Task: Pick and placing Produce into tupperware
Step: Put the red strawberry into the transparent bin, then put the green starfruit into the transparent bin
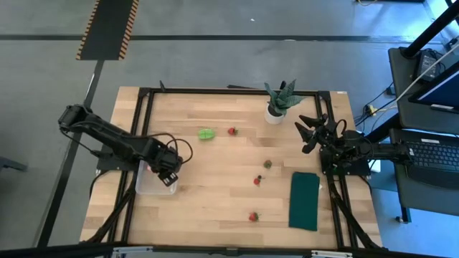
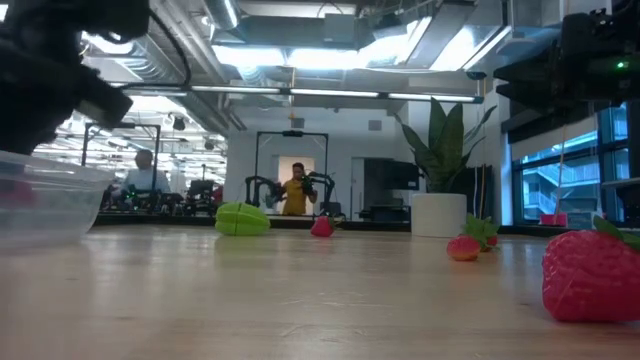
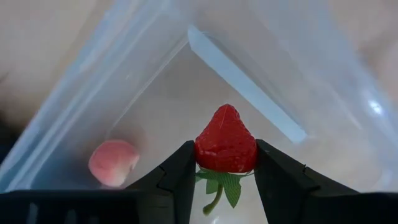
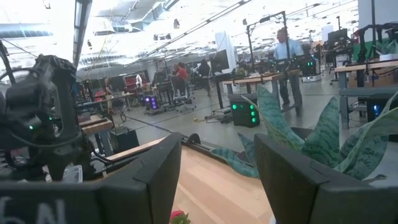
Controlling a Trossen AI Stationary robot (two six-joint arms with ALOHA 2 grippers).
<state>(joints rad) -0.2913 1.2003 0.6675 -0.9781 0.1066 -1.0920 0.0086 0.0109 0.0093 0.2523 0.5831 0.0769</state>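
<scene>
My left gripper (image 3: 224, 163) hangs over the clear tupperware (image 1: 154, 183) at the table's left side, shut on a red strawberry (image 3: 225, 146). A pale pink piece (image 3: 112, 162) lies inside the tupperware. On the wood lie a light green leafy piece (image 1: 206, 134), a strawberry beside it (image 1: 232, 131), an olive-brown round piece (image 1: 267, 164), and two more strawberries (image 1: 257, 180) (image 1: 253, 216). My right gripper (image 1: 310, 133) waits open, raised at the table's right edge near the potted plant (image 1: 278, 100). My left gripper pinches the strawberry's wide end (image 3: 217, 163), just above its green top, between its two fingers. The fingers (image 3: 181, 171) come from above, pointing down into the tupperware. The strawberry is lifted clear, its pointed tip toward the container's floor.
A dark green cloth (image 1: 305, 201) lies flat near the table's right near corner. The potted plant stands at the far edge. Bare wood spreads across the table's middle (image 1: 215, 179). People stand in the room beyond the table.
</scene>
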